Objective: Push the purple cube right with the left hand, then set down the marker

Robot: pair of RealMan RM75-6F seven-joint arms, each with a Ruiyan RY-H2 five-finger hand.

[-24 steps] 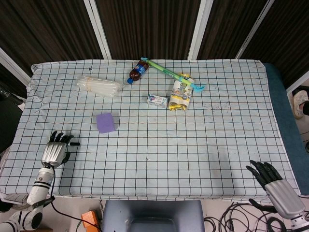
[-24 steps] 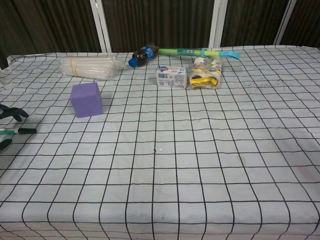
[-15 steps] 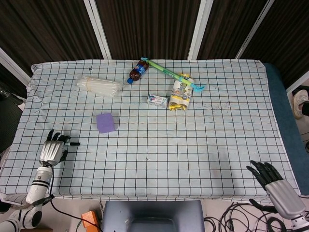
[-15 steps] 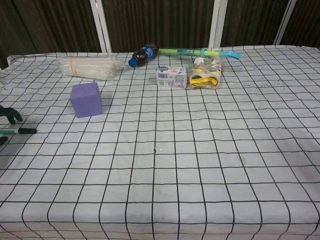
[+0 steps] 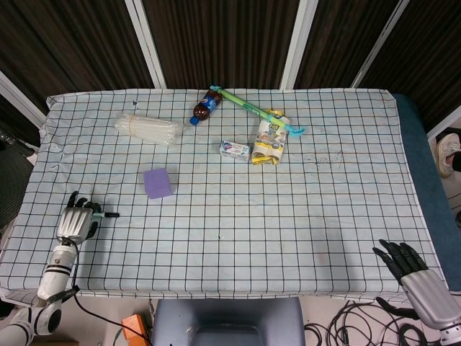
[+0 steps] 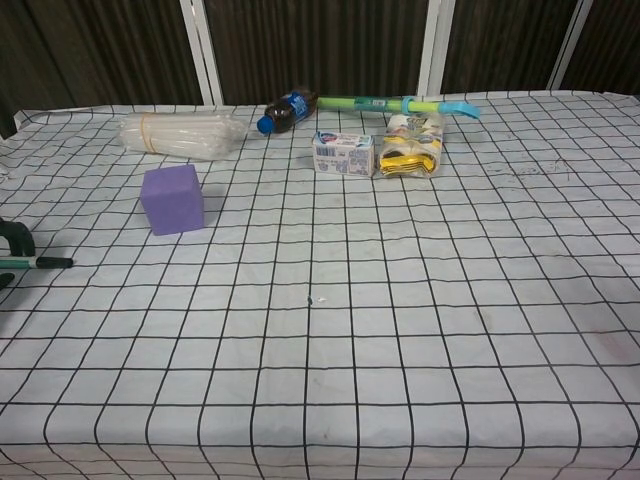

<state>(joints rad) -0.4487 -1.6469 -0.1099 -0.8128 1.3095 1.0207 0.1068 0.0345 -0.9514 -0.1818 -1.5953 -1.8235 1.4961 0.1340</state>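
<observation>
The purple cube (image 5: pixel 158 182) (image 6: pixel 172 199) stands on the checked tablecloth, left of centre. A slim marker (image 5: pixel 108 215) (image 6: pixel 45 262) with a black tip lies flat on the cloth near the left edge, pointing right. My left hand (image 5: pixel 74 223) (image 6: pixel 12 240) is just left of it, fingers loosely apart around the marker's rear end and not clamping it. The cube is well up and to the right of this hand. My right hand (image 5: pixel 421 277) hangs beyond the table's front right corner with its fingers spread and nothing in them.
At the back lie a clear plastic bundle (image 5: pixel 148 128), a dark bottle (image 5: pixel 205 106), a green and blue stick (image 5: pixel 259 112), a small white box (image 5: pixel 235 150) and a yellow-strapped pack (image 5: pixel 269 142). The table's left edge (image 5: pixel 29 187) runs close to my left hand.
My left hand has drawn back to the left while the marker stayed where it lay, so more of the marker shows. The cube and the right hand have barely moved.
</observation>
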